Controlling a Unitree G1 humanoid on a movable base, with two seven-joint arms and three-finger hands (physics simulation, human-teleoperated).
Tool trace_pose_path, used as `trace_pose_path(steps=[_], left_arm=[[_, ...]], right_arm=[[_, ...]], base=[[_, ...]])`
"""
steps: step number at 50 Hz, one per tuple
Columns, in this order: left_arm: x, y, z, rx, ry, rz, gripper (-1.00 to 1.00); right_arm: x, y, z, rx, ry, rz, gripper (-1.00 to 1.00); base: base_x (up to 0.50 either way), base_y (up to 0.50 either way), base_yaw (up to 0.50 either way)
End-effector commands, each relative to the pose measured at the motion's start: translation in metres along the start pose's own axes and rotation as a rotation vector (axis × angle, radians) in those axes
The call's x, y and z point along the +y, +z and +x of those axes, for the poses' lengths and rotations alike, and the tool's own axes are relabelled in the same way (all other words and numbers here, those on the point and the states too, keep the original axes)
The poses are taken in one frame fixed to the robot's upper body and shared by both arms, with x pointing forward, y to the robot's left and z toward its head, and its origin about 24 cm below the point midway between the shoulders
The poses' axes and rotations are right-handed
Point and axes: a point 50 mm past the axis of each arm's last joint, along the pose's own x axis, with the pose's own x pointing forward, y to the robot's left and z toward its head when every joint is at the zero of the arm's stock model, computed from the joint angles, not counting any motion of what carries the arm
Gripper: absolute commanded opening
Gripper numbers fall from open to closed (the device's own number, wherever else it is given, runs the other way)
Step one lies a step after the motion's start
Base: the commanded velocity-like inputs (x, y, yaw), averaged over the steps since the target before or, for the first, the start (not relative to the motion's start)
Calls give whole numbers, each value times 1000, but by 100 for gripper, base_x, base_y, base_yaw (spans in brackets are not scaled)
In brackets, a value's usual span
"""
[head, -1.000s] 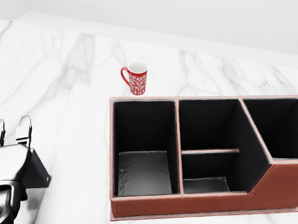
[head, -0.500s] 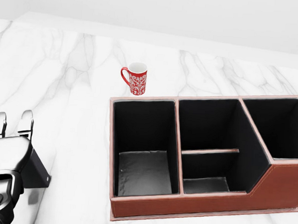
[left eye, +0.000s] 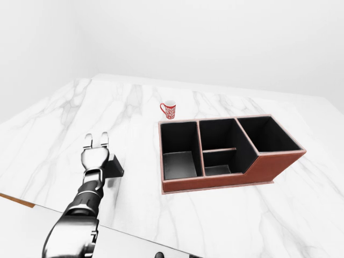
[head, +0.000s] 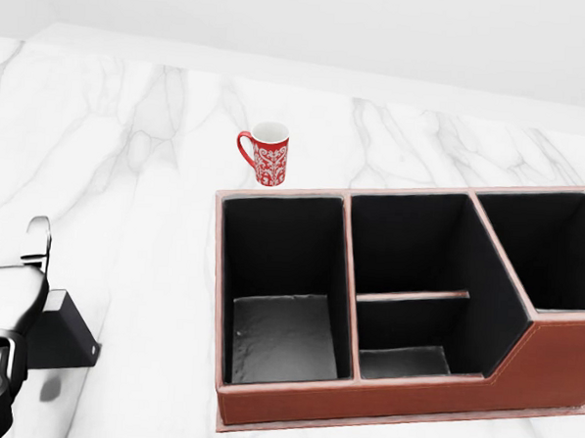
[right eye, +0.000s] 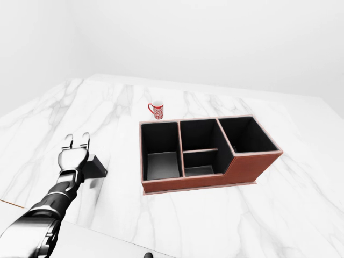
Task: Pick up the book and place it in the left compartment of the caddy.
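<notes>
Over the last second the left hand (left eye: 94,156) has slid toward the head view's left edge, the dark book (head: 63,331) staying where it was. Its fingers (left eye: 104,138) point straight ahead, unclenched, the palm against the book's left side; whether it truly grips the book I cannot tell. To the right the brown caddy (left eye: 226,180) rests on the marble table (left eye: 64,123), its left compartment (head: 282,331) holding nothing. A red mug (head: 266,153) stands just above the caddy.
</notes>
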Motion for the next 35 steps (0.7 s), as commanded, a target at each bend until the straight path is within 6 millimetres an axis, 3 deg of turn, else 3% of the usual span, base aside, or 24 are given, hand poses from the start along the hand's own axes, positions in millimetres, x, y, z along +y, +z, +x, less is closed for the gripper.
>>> trace_pose_path(steps=[1,13,14,25,26,27,28,30,31,35], left_arm=[[-2,-1,0,-4,-21,23,100],[-11,6,-5,-33,-59,53,98],[-11,7,-5,-33,-59,50,76],[-11,9,-6,-34,-58,42,79],[-12,9,-6,-36,-61,44,70],[-13,9,-7,-38,-65,47,43],[-13,9,-7,-37,-65,44,32],[-15,10,-8,-42,-72,50,-80],[-15,9,-8,-39,-74,48,-100],[-17,9,-10,-37,-81,47,-100]], right_arm=[[0,1,0,-2,-2,0,100],[0,1,0,-4,-1,-2,100],[0,0,0,0,-1,-2,100],[-1,1,1,-5,-4,-1,100],[0,1,1,-4,-3,-1,100],[0,1,1,-4,-3,-1,100],[0,1,0,-3,-3,-1,100],[0,0,0,2,-2,-1,100],[-1,-1,0,6,-1,0,100],[0,-2,0,6,0,0,100]], base=[[0,0,0],[0,0,0],[0,0,0],[0,0,0],[0,0,0],[0,0,0],[0,0,0],[0,0,0],[0,0,0],[0,0,0]])
